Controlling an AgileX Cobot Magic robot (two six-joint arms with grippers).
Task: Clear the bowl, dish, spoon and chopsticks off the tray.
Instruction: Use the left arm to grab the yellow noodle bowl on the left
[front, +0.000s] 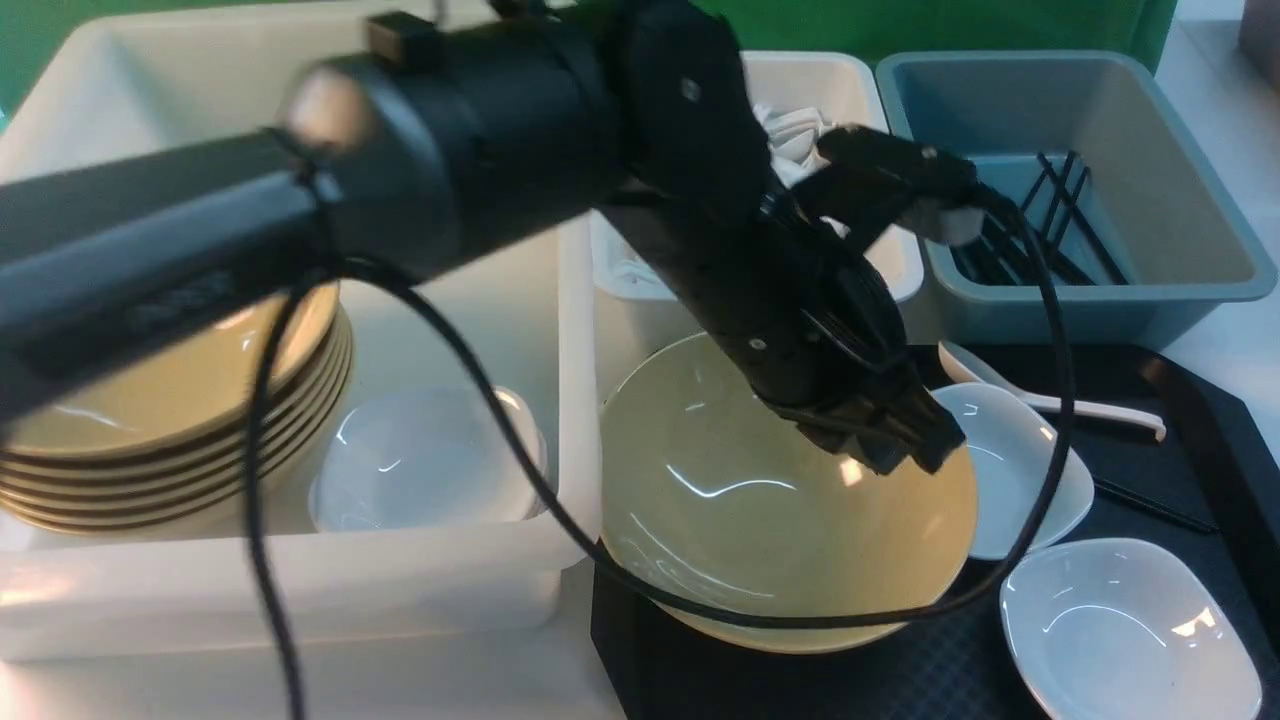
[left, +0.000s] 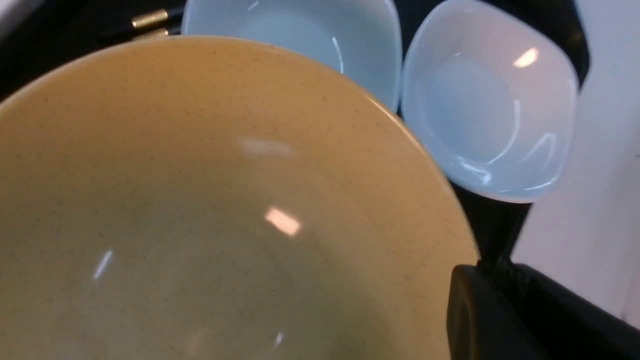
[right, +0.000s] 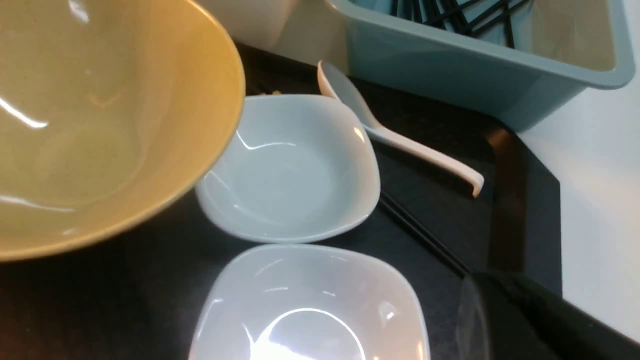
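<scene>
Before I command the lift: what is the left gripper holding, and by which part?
The left gripper is shut on the bowl, pinching its rim on the bowl's right side.

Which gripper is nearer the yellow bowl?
Left. The left gripper is shut on the far-right rim of the mustard-yellow bowl; the right gripper is apart from it, by the right rim of the black tray.
</scene>
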